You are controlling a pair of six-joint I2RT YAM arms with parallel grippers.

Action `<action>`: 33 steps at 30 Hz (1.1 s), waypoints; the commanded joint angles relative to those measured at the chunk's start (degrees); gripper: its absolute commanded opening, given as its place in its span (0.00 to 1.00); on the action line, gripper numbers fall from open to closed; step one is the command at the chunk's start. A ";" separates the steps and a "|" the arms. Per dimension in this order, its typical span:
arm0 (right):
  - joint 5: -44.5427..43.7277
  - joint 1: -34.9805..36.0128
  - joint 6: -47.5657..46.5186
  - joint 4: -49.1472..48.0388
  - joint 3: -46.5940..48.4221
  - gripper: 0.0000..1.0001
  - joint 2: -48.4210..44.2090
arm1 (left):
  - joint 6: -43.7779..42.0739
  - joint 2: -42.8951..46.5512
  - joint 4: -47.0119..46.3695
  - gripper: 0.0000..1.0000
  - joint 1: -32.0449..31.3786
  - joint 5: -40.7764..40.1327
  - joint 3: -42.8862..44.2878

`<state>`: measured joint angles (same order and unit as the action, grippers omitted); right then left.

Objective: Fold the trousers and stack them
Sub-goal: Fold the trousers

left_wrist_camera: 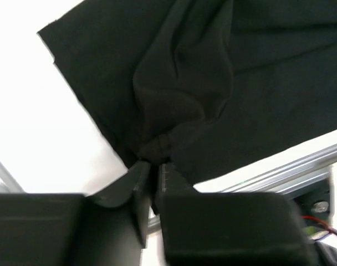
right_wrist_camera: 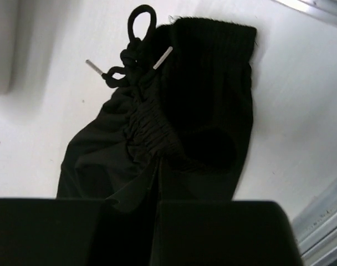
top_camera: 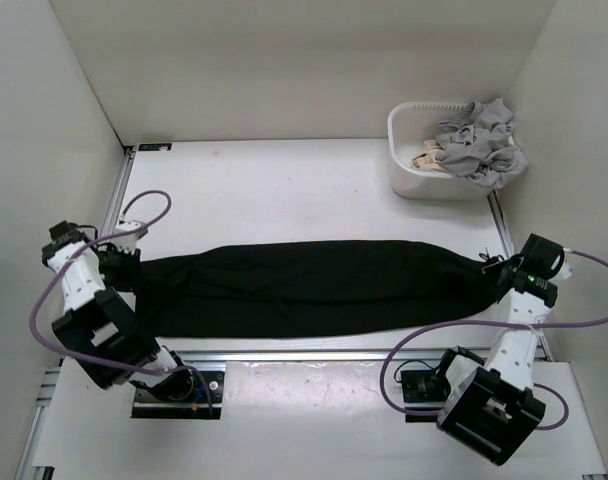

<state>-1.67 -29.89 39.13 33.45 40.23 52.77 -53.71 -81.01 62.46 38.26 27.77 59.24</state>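
The black trousers [top_camera: 314, 285] lie stretched left to right across the table, folded lengthwise. My left gripper [top_camera: 124, 268] is shut on the leg end at the left; in the left wrist view [left_wrist_camera: 155, 165] the fabric [left_wrist_camera: 213, 83] bunches into the closed jaws. My right gripper [top_camera: 496, 270] is shut on the waistband at the right; in the right wrist view [right_wrist_camera: 158, 163] the elastic waistband [right_wrist_camera: 204, 100] and the knotted drawstring [right_wrist_camera: 132, 55] show, with cloth pinched between the jaws.
A white basket [top_camera: 424, 160] stands at the back right with light grey garments [top_camera: 481, 140] and a beige cloth [top_camera: 426, 157] in it. White walls enclose the table. An aluminium rail [top_camera: 314, 355] runs along the near edge.
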 commanded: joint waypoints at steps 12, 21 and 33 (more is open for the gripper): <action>-6.78 -0.08 0.25 10.58 6.17 0.00 0.92 | -13.08 -4.67 5.03 0.41 11.84 3.08 0.60; -3.51 -0.08 -2.48 10.05 8.20 0.00 4.35 | -17.74 -10.73 9.17 0.70 11.84 9.05 -0.62; -2.28 -2.10 -0.99 11.01 9.33 0.00 5.06 | -17.14 -19.53 12.95 0.14 12.44 12.40 2.88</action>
<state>-4.82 -30.41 37.63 43.64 46.59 58.35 -70.50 -100.18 73.78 48.47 37.78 59.42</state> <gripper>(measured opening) 0.003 0.153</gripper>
